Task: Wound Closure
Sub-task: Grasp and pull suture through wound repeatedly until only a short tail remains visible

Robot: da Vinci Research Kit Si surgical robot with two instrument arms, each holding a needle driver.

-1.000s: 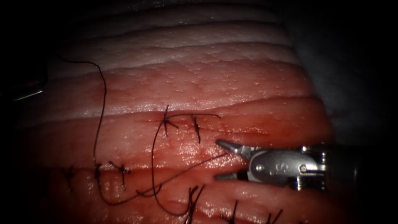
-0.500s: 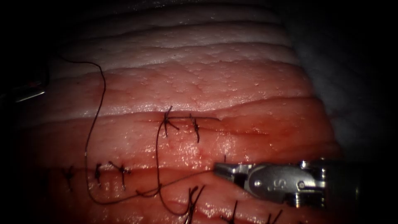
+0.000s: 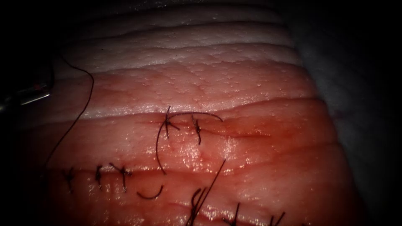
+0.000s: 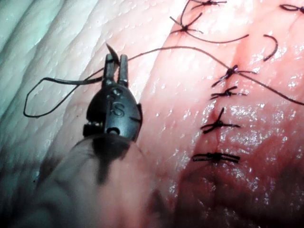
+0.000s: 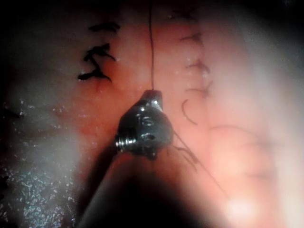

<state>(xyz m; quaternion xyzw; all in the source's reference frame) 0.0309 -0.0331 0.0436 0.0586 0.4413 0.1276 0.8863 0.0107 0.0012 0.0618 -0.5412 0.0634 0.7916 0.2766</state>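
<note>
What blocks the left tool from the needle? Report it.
Nothing visible: the left tool grips the needle, one pointed end showing past its jaws, out of the tissue. The right tool holds thread.

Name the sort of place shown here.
Likely a bench for suturing practice: layered pork-belly tissue carries rows of tied stitches, and the left tool holds a curved needle with thread over it.
</note>
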